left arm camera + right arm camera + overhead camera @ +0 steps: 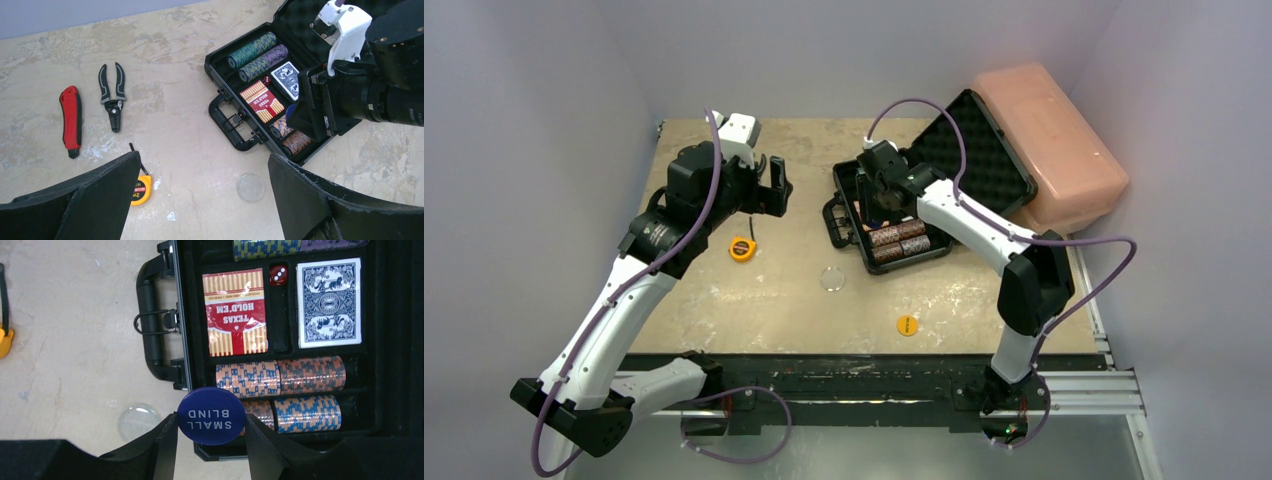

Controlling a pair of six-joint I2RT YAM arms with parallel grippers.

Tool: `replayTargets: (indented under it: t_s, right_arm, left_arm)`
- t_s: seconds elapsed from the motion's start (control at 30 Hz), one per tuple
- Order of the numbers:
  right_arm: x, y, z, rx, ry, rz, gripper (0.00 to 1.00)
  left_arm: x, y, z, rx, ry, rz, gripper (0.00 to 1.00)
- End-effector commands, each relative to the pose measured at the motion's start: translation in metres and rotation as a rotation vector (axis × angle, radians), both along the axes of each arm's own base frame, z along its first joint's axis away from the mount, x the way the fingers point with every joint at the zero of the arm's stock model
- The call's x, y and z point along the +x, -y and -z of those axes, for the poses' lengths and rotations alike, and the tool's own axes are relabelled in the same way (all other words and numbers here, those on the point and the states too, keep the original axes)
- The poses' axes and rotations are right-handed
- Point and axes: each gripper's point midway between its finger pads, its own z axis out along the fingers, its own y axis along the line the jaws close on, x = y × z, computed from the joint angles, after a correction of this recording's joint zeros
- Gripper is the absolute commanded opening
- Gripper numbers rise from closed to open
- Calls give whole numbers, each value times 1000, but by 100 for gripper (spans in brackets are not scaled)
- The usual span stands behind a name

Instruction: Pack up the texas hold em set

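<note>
The black briefcase (979, 150) lies open at the table's back right, handle (150, 325) toward the middle. Inside are a red card deck (235, 312), a blue card deck (329, 302), a red die (278, 274), orange chip stacks (280, 377), and green and purple chip stacks (252, 50). My right gripper (210, 424) hovers over the case's near corner, shut on a blue "SMALL BLIND" button (211, 412). A clear round button (833, 279) and an orange button (907, 325) lie on the table. My left gripper (202, 160) hangs open and empty, left of the case.
A pink plastic box (1054, 145) stands behind the briefcase lid at the back right. A yellow tape measure (140, 190) lies below the left gripper. Pliers (112, 95) and a red utility knife (71, 120) lie further left. Walls close in both sides.
</note>
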Motion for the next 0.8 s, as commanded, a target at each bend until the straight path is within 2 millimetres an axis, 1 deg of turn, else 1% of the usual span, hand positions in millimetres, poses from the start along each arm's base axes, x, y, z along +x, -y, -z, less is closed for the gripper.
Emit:
replayTargets:
  t_s: [0.0,0.1,0.13,0.4,0.5,0.77]
  right_arm:
    - [23,1,-15,12,48,7,39]
    - [34,2,-9,6,42,18,39]
    - [37,2,-4,-1,34,21,39]
    - [61,0,12,-14,17,41,39]
    - [68,-2,16,-16,16,45,39]
    - [82,-2,36,-42,-11,60,38]
  left_arm:
    - [-2,-1,-14,-9,39,9,100]
    - [-2,-1,-14,-11,40,10,100]
    - [-2,-1,-13,-9,37,11,100]
    - [-2,0,-13,-7,37,12,100]
    - [-2,0,-13,-9,36,15,100]
    - [0,0,-12,-1,34,14,100]
